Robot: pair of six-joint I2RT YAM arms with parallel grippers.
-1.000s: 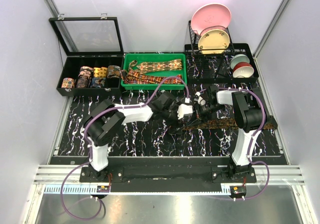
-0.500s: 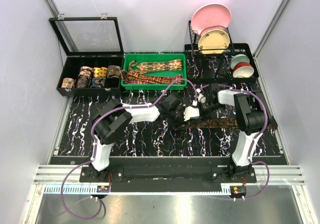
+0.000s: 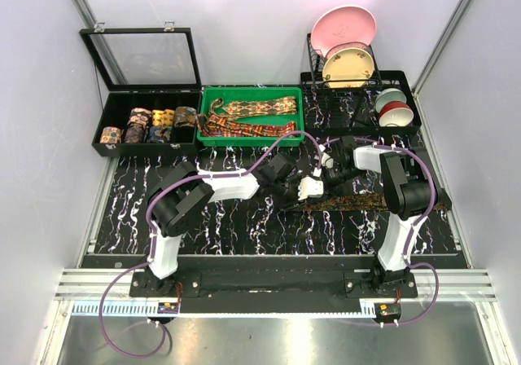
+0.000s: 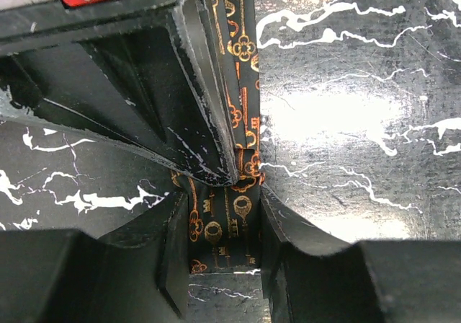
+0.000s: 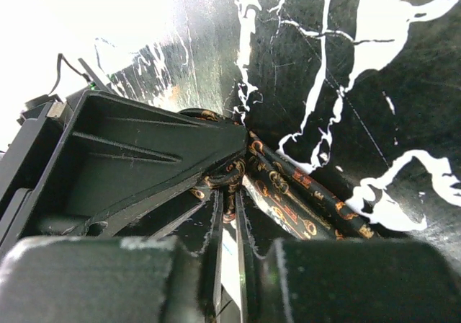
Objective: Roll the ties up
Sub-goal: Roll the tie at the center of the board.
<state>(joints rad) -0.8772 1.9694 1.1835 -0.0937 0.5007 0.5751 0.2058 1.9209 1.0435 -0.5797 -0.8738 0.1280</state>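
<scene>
A dark tie (image 3: 383, 202) with gold and orange marks lies flat along the right half of the table. Its left end is folded, and both grippers meet there. In the left wrist view the tie (image 4: 225, 226) fills the gap between the fingers, so my left gripper (image 4: 225, 247) (image 3: 303, 190) is shut on its edges. My right gripper (image 5: 229, 208) (image 3: 324, 168) stands a narrow slit open, with a fold of the tie (image 5: 288, 193) between its tips. The right gripper's finger (image 4: 144, 85) crosses over the tie.
A green tray (image 3: 203, 116) at the back holds loose ties (image 3: 252, 108). A black case (image 3: 106, 137) to its left holds several rolled ties (image 3: 151, 125), with its lid up. A dish rack (image 3: 313, 80) with plates (image 3: 346, 55) and bowls (image 3: 395, 108) stands back right.
My left gripper moved right to the tie's folded end and closed from wide open onto it. My right gripper's jaws parted slightly.
</scene>
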